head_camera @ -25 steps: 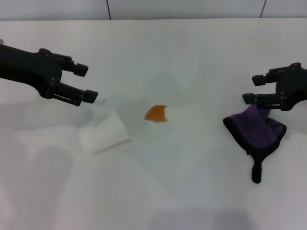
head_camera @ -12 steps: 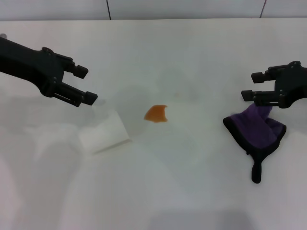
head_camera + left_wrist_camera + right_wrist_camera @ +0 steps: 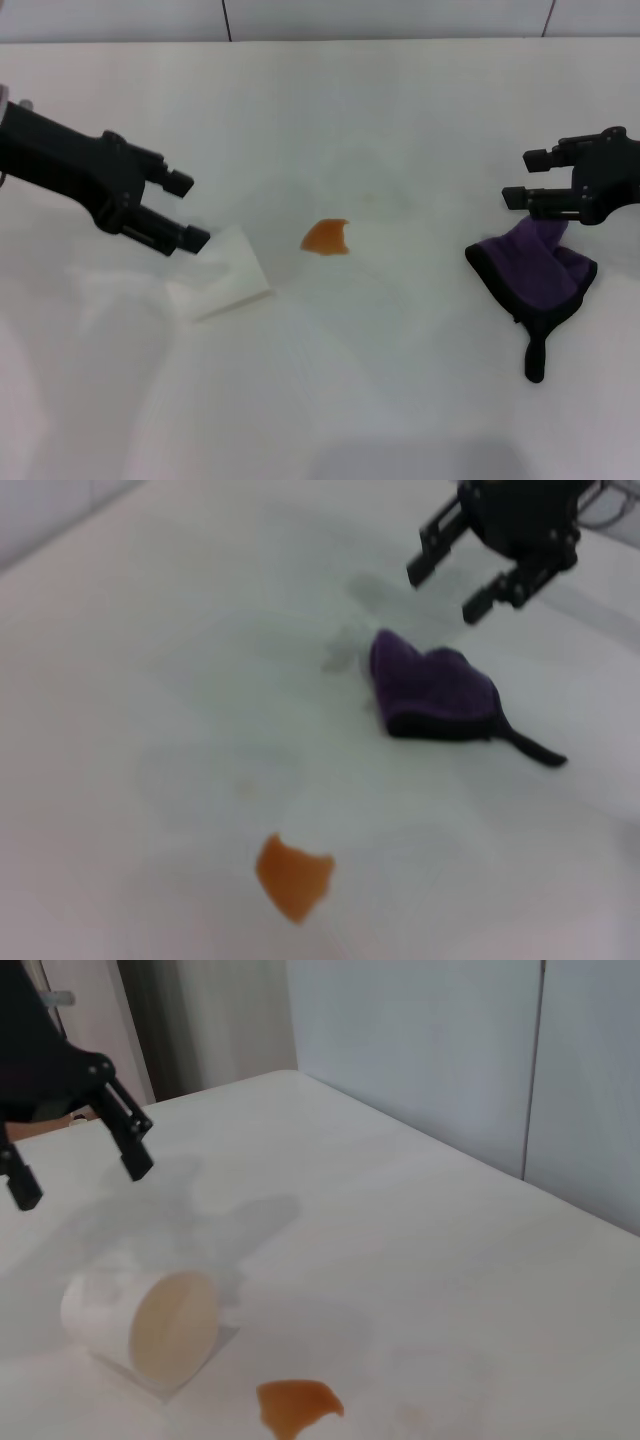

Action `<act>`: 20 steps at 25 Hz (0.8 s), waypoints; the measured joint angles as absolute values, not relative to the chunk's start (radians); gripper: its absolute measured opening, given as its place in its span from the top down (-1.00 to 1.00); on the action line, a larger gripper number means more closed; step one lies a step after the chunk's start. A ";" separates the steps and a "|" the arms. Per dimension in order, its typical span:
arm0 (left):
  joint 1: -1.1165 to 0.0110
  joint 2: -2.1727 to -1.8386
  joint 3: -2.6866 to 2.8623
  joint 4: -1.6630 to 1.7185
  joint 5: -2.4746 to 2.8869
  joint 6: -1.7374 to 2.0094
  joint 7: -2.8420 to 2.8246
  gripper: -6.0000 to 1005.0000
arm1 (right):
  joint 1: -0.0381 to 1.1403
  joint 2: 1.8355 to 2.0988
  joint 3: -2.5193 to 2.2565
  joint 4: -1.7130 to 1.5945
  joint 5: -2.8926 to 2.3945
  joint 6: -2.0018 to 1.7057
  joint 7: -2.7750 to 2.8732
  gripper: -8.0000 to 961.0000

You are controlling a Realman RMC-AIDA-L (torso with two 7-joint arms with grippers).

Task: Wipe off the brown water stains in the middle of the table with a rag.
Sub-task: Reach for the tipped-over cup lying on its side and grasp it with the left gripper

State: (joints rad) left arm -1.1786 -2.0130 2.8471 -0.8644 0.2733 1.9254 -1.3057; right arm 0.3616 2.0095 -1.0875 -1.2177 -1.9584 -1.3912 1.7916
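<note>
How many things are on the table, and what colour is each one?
Orange-brown: 1, the brown water stains.
Purple with black edging: 1, the rag.
White: 1, the tipped-over cup.
Black: 2, the left gripper and the right gripper, hanging above the white table.
Total on the table: 3.

Pale grey panelled wall (image 3: 450, 1050) with dark vertical seams behind table; dark curtain-like strip (image 3: 200, 1020) at far corner; soft even light.

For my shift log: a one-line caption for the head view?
Open right tool hovers by the rag; stain unwiped, cup tipped near open left tool.
</note>
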 joint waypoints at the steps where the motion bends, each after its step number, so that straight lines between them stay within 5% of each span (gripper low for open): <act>1: -1.179 -2.013 2.847 -0.863 0.291 1.927 -1.312 -0.71 | 0.362 2.009 -1.088 -1.218 -1.958 -1.391 1.792 -0.17; 20: -1.167 -2.009 2.847 -0.876 0.373 1.892 -1.338 -0.70 | 0.356 2.009 -1.088 -1.207 -1.928 -1.384 1.763 -0.17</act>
State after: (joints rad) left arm -1.1669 -2.0086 2.8471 -0.8759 0.3730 1.8919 -1.3377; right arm 0.3556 2.0095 -1.0876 -1.2074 -1.9277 -1.3835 1.7628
